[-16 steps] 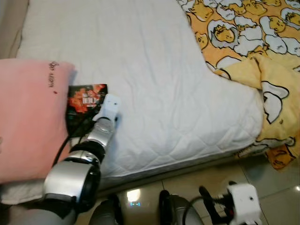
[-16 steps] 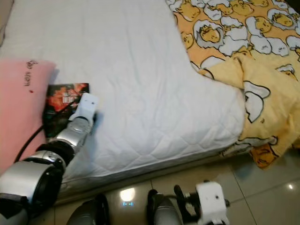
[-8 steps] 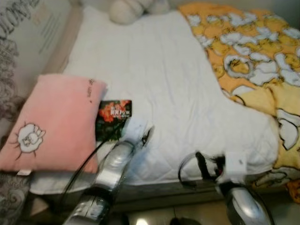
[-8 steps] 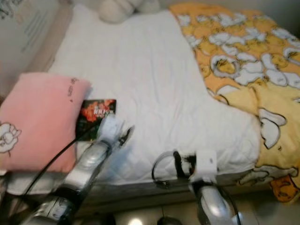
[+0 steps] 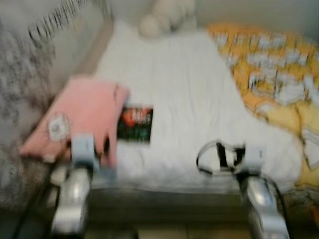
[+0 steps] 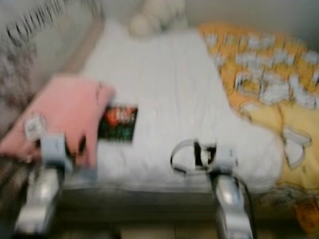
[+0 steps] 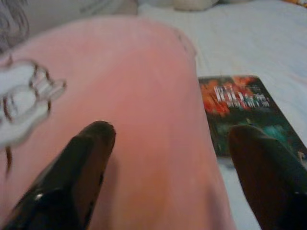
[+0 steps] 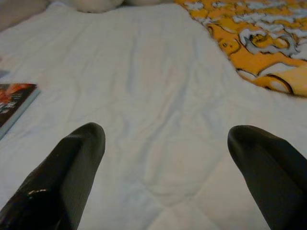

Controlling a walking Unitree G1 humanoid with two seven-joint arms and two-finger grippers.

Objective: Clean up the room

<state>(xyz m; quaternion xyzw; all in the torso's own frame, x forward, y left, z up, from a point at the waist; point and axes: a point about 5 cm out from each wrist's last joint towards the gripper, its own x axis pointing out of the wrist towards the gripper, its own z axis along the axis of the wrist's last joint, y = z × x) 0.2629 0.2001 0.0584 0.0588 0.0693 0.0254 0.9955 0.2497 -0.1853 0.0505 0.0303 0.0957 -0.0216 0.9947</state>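
Observation:
A dark book with a red-and-green cover [image 5: 135, 124] lies flat on the white mattress [image 5: 189, 99], right beside a pink pillow [image 5: 82, 114] with a small sheep picture. My left gripper [image 7: 168, 167] is open, its fingers [image 7: 79, 167] over the near end of the pillow, the book [image 7: 242, 108] just past them. My right gripper [image 8: 165, 167] is open above the bare mattress near the bed's front edge, nothing between its fingers [image 8: 67, 170]. The head views are blurred.
A yellow-orange patterned blanket [image 5: 274, 79] covers the right side of the bed and hangs over its front corner. A pale plush toy [image 5: 162, 17] sits at the far end. A grey patterned wall [image 5: 30, 59] runs along the left.
The head camera has tilted up and the picture has blurred. My left arm has swung left from the book to the pillow's near end. My right arm has risen at the bed's edge.

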